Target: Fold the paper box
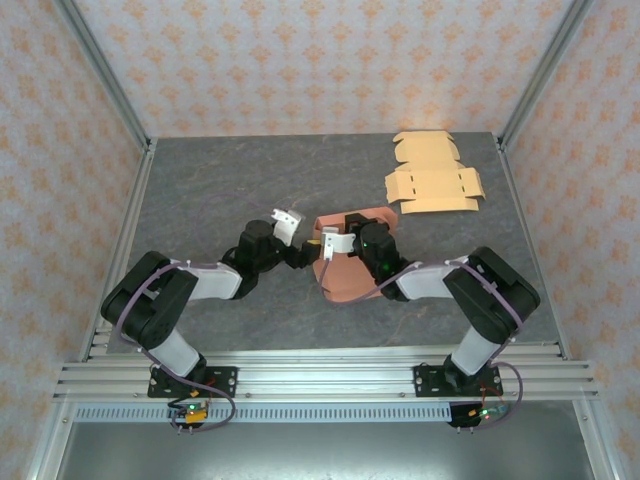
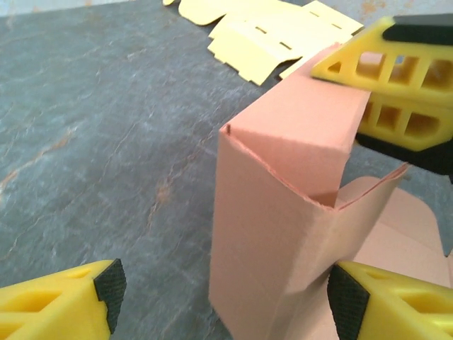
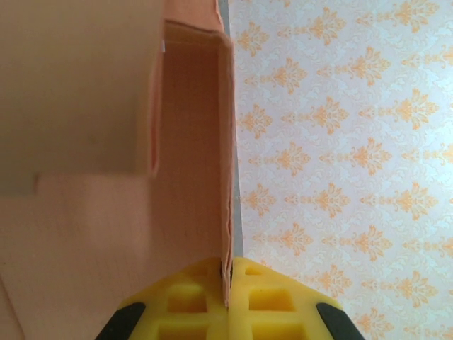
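The salmon-pink cardboard box [image 1: 345,270] stands half-erected mid-frame in the top view. The right pincer [image 3: 228,273] is clamped on its upright wall. The left pincer [image 2: 225,290], fingers apart, faces its vertical corner, directly ahead.

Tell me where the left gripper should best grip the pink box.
Probably the near upright wall of the pink box, from the left: it stands thin and vertical before the open left gripper, while the right gripper pinches another panel.
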`<move>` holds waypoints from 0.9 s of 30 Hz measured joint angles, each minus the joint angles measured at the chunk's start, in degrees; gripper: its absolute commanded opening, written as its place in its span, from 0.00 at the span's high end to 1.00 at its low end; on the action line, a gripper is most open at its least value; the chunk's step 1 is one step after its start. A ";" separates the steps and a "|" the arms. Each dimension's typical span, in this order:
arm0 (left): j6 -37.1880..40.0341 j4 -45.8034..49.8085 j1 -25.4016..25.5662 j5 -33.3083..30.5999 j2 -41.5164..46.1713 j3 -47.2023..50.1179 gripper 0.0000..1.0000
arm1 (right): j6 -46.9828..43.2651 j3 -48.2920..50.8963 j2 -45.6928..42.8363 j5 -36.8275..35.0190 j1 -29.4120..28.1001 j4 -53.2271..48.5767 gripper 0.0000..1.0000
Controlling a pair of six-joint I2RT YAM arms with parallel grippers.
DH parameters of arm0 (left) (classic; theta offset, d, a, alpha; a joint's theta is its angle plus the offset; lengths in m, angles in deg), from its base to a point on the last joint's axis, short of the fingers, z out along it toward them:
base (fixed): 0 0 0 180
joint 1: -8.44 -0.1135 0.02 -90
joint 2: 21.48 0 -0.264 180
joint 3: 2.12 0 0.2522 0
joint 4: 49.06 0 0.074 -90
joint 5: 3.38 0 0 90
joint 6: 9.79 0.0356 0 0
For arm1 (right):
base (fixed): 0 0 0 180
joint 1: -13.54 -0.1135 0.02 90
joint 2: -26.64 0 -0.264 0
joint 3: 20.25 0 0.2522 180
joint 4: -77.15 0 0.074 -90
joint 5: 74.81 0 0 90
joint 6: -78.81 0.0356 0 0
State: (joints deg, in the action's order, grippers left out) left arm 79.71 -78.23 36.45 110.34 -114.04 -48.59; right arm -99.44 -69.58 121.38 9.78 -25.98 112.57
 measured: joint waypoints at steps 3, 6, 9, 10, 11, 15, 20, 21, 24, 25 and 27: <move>1.27 -0.66 1.33 -0.57 -0.66 -0.33 0.39 | 0.76 0.57 -0.11 -0.48 -0.66 0.52 0.98; 2.93 -1.42 3.58 -2.40 -2.01 -0.37 0.51 | 1.46 0.87 -0.07 -1.42 -1.90 0.94 0.98; 3.74 -3.23 5.33 -5.53 -3.87 -0.33 0.51 | 1.81 1.16 0.33 -3.30 -2.51 1.44 0.98; 3.91 -4.02 5.49 -6.27 -4.44 -0.31 0.51 | 1.95 1.22 0.66 -3.69 -2.58 1.77 0.98; 4.04 -4.68 5.66 -6.95 -4.98 -0.24 0.51 | 2.12 1.25 0.98 -4.07 -2.75 2.25 0.98; 4.02 -6.97 6.25 -9.38 -6.14 -0.13 0.55 | 2.95 1.36 1.42 -5.99 -3.48 3.08 0.95; 3.80 -10.21 6.54 -12.15 -8.17 -0.13 0.49 | 4.68 1.36 2.45 -8.22 -4.85 4.61 0.94; 3.72 -10.60 6.67 -12.68 -8.74 -0.13 0.49 | 5.05 1.36 2.62 -8.37 -5.42 4.96 0.94; 3.61 -11.61 6.91 -13.94 -9.77 -0.13 0.52 | 6.23 1.36 2.93 -8.61 -6.62 6.16 0.94; 3.61 -12.07 6.97 -14.23 -10.03 -0.13 0.56 | 6.67 1.36 2.95 -8.74 -6.75 6.25 0.93; 3.58 -12.85 7.28 -15.50 -10.60 -0.13 0.69 | 7.80 1.36 2.95 -9.05 -6.95 6.51 0.93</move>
State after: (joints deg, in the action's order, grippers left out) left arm 83.30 -91.08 43.73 94.85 -124.64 -48.72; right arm -91.64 -68.22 124.33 0.74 -32.94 119.09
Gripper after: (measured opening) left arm 0.415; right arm 0.068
